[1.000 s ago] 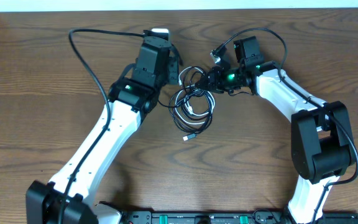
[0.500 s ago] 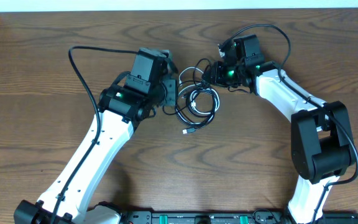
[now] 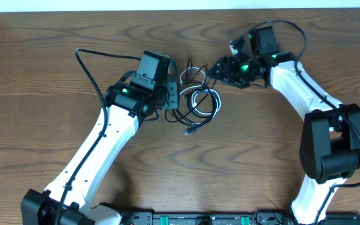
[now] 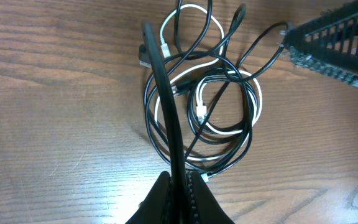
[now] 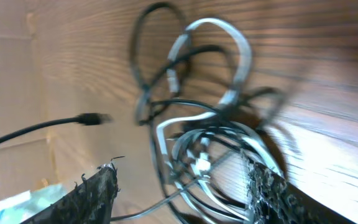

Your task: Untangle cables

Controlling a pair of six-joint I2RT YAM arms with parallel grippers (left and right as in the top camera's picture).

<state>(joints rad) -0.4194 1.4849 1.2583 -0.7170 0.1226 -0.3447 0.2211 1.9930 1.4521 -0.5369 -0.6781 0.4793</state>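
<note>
Though tangled, thin cables (image 3: 200,102) in round loops

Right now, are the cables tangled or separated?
Tangled: the white cable weaves through the black cables in one overlapping pile.

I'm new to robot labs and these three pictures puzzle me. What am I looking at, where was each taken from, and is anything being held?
The left arm and right arm are white jointed robot limbs at a brown wooden table. The wide picture comes from a camera above; the other two come from a camera on each wrist, looking past that arm's own fingers. Between the arms lies a tangle of thin black and white cables. The left gripper is shut on one black cable. The right gripper is open, facing the tangle, holding nothing I can see.
</note>
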